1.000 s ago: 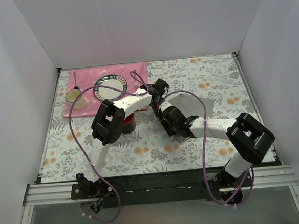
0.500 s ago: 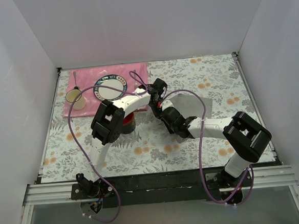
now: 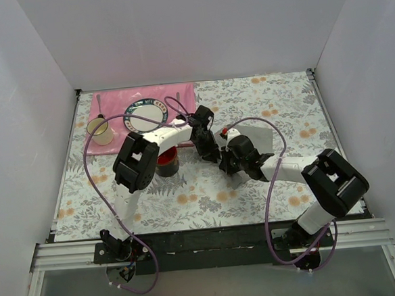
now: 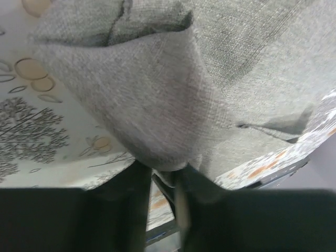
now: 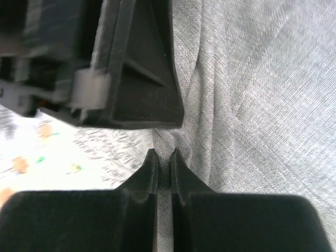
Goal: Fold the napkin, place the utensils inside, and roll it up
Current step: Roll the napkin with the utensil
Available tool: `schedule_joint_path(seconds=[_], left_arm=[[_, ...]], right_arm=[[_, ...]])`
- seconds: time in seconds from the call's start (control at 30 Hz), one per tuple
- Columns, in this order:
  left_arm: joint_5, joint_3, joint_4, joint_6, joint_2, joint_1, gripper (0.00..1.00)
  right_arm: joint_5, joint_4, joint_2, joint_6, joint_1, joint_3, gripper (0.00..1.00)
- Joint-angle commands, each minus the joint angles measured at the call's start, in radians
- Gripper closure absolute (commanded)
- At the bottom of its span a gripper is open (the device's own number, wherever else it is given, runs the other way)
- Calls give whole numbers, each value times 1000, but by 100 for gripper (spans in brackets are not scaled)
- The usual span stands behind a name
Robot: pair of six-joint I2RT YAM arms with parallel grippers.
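The table [image 3: 282, 94] carries a flat cover printed with leaves and orange flowers. A little right of its centre lies the napkin [image 3: 259, 138], a grey cloth of coarse weave, gathered into soft folds. The right gripper [image 5: 164, 157] has its dark, flat jaws clenched on a thin ridge of this cloth. At the tips of the left gripper [image 4: 160, 181] hangs a rounded fold; I cannot tell if these jaws grasp it.

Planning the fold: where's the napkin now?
Top view: the napkin lies right of centre on the floral tablecloth, pinched at its left side by the right gripper.
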Motion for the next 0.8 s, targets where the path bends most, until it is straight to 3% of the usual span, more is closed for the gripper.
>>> schedule_joint_path(seconds=[0.0, 0.03, 0.13, 0.27, 0.53, 0.77], left_arm=[[23, -84, -12, 80, -77, 10, 68], [24, -84, -4, 90, -88, 10, 58], [9, -84, 19, 129, -125, 15, 46], [12, -88, 45, 164, -169, 18, 39], [-34, -195, 69, 218, -325, 18, 34], [27, -332, 238, 247, -453, 15, 39]], right_arm=[[-353, -62, 26, 143, -62, -91, 99], [-380, -51, 17, 161, -76, -99, 99], [-452, -21, 6, 181, -125, -131, 99], [-566, 56, 18, 227, -178, -168, 99], [-704, 56, 119, 245, -278, -116, 99], [-871, 24, 276, 241, -350, -11, 99]])
